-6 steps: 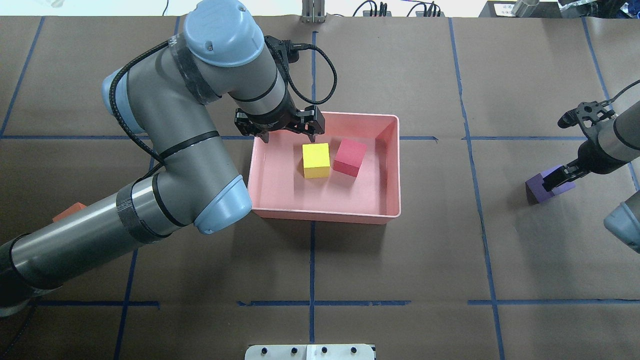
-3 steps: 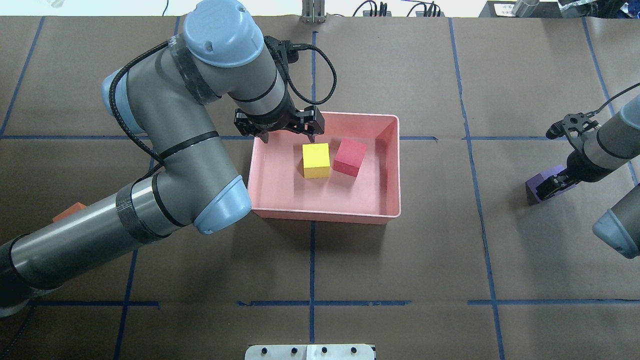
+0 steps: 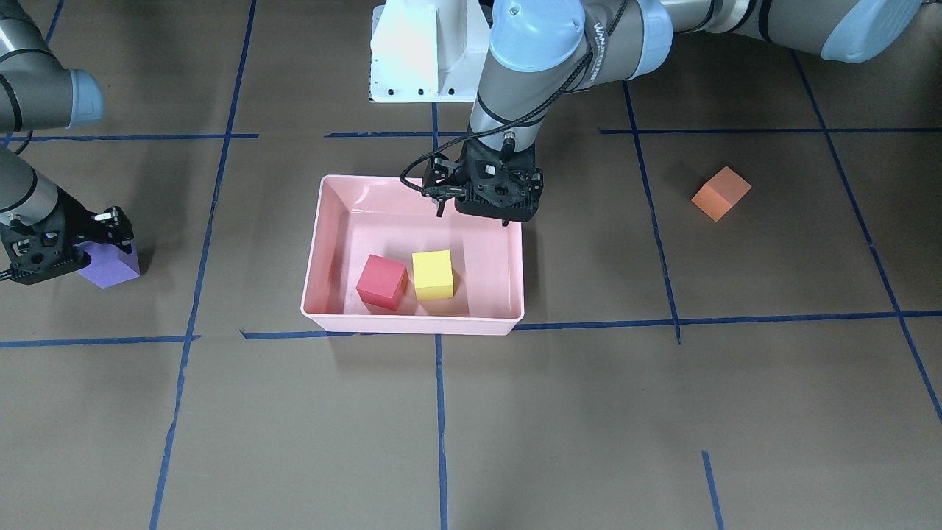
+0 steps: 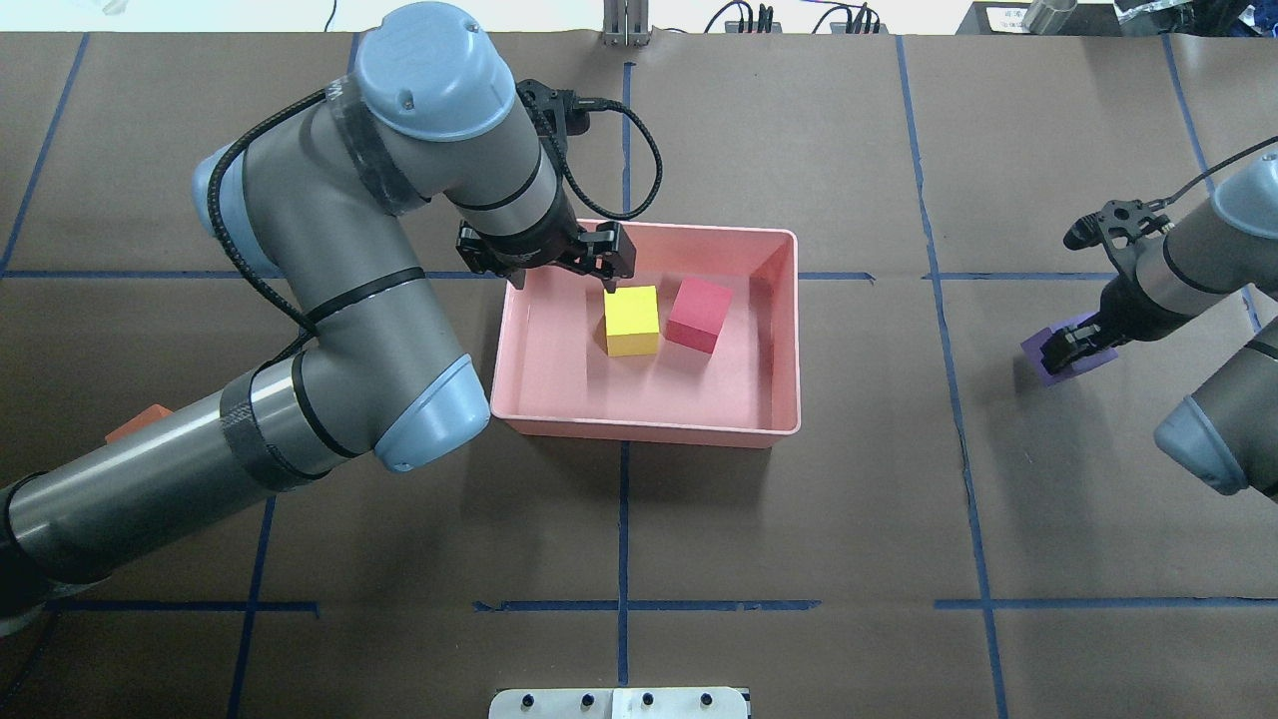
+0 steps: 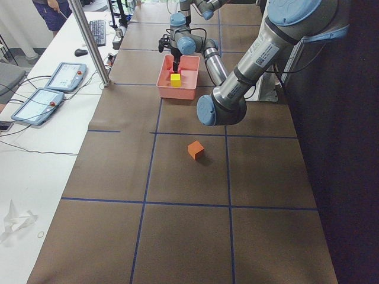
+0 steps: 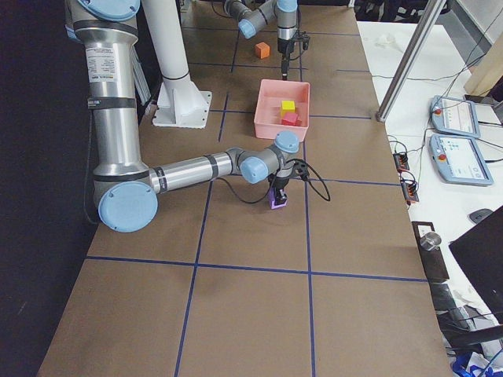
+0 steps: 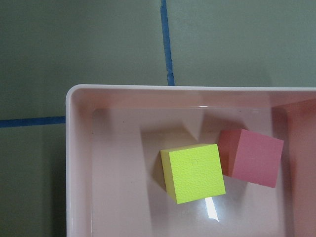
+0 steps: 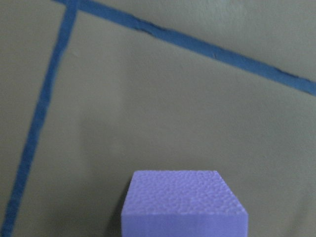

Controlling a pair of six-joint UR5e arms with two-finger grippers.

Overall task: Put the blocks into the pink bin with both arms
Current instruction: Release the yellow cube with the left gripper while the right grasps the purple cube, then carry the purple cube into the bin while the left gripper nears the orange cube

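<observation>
desk (image 4: 799, 519): brown paper, blue tape grid; tablets (image 5: 65, 77) on white bench alongside | bin (image 4: 797, 330): glossy pink, mid-desk; yellow block (image 4: 631, 320) and red block (image 4: 699, 315) side by side inside | orange block (image 3: 721, 193): left of bin, clear in front view, mostly arm-hidden overhead | left jaws spread, empty, above bin's left side | right jaws pinching purple block (image 4: 1040, 352), well right of bin

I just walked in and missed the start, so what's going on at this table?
The robot is putting blocks into a pink bin. The yellow block and red block already lie in it. The left gripper hangs open and empty over one corner of the bin. The right gripper is shut on the purple block, off to the side. The orange block lies untouched on the table.
</observation>
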